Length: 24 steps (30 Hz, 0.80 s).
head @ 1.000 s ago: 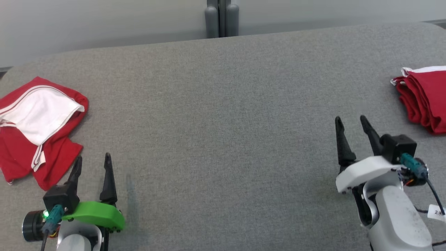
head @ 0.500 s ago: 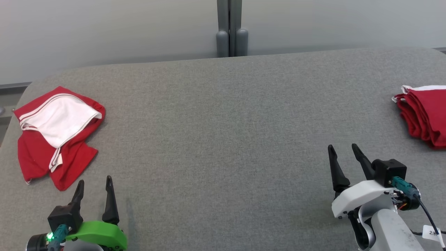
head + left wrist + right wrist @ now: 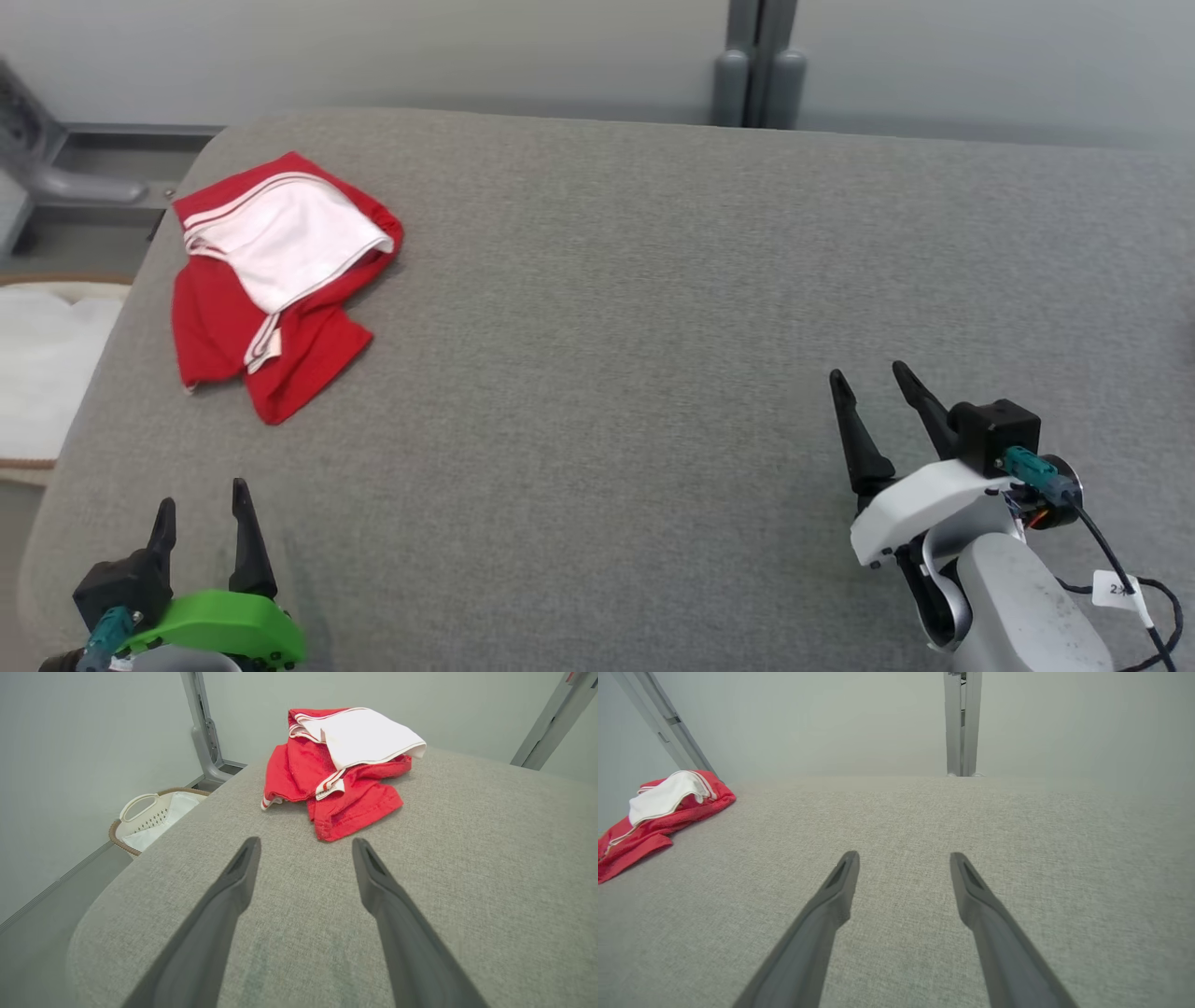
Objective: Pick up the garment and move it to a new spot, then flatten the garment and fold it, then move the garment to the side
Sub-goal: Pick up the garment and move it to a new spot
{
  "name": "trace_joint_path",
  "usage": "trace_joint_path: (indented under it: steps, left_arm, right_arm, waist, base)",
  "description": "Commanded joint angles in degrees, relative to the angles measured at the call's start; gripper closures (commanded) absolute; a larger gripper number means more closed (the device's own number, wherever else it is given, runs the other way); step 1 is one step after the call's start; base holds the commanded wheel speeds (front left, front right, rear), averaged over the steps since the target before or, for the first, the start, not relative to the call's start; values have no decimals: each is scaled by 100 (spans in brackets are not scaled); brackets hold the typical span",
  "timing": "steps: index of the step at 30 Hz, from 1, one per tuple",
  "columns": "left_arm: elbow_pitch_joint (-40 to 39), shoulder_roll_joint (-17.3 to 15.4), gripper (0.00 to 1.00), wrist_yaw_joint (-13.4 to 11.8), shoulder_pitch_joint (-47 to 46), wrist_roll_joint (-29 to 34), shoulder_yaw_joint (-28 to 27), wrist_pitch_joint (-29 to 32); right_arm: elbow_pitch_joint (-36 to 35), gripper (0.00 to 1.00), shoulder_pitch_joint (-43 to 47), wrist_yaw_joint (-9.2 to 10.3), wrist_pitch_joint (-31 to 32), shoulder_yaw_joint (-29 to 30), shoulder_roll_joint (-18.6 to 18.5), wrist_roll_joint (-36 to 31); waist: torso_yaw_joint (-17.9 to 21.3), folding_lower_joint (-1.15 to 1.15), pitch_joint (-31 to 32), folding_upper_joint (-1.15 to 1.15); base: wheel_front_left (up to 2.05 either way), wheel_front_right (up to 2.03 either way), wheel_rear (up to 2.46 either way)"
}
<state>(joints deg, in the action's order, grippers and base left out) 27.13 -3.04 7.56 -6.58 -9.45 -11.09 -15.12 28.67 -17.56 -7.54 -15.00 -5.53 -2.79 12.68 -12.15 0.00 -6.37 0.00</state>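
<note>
Crumpled garment (image 3: 280, 280) lies lengthwise near-to-far, white lining (image 3: 280, 238) farthest.

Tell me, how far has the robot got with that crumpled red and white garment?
Nothing looks done yet: the crumpled red and white cloth garment lies bunched near the far left corner of the grey fabric-covered table. In hand: the left gripper, open and empty, points toward it; the right gripper is open too. Remaining: picking up, moving, flattening, folding, setting aside.

Soft matt red-and-white cloth garment (image 3: 219, 327) on rough-woven grey fabric table (image 3: 653, 280); pale basket (image 3: 152, 819), perhaps plastic.
</note>
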Motion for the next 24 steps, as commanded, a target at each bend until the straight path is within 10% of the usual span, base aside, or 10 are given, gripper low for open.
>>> trace_joint_path:
  steps: [1,13,24]
  left_arm:
    - [36,-3,0,-15,-64,-15,-46,-2]
    - [265,-82,0,-15,-284,-515,-123,-2]
    - [239,-1519,0,-15,-1906,-2702,1333,-1]
  right_arm:
    - [36,0,-84,11,-23,-59,-23,35]
    - [124,0,-375,11,-24,-500,-31,14]
    - [-156,0,-960,11,-24,-678,-30,-312]
  waist:
    - [-625,0,-165,0]
    - [-916,0,-423,0]
    - [-529,0,-1444,0]
  base:
    - [0,0,0]
    - [0,0,0]
    - [0,0,0]
